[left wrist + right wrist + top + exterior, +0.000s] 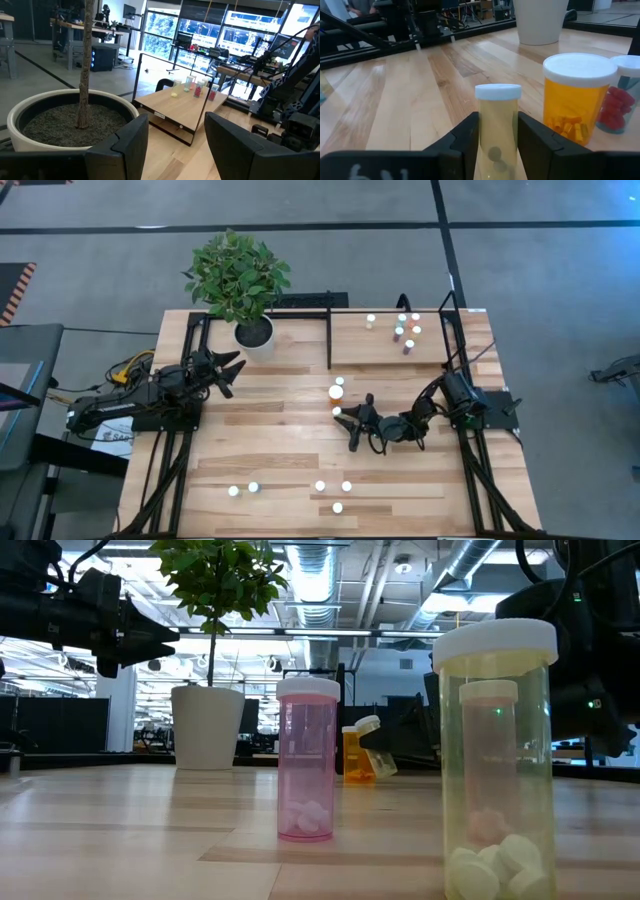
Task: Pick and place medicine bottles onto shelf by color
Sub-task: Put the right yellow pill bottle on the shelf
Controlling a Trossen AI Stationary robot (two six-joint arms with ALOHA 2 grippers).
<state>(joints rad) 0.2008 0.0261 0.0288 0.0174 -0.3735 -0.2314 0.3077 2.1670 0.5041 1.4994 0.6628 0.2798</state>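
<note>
Yellowish-green and capped in white, a small bottle [497, 127] stands upright right between the fingers [465, 140] of the right gripper [347, 423], near the middle of the surface [280, 430]. Both fingers sit tight against its sides, so the right gripper is clamped on it, and whether its base rests on the wood I cannot tell. Just beside that bottle stands the big orange bottle [577, 97], upright, pills showing inside, and touching it on the far side is a clear bottle with red pills [620, 97].

Beyond the big orange bottle, the shelf [390, 345] already carries a cluster of bottles [405, 330] towards its far edge. On the other side of the orange bottle, well apart from it along the near edge of the surface, five loose bottles [320, 486] stand in a scatter.

Over by the white plant pot [254, 333], far from the orange bottle, the left gripper [228, 370] hangs in the air, fingers [235, 145] parted and nothing between them.
</note>
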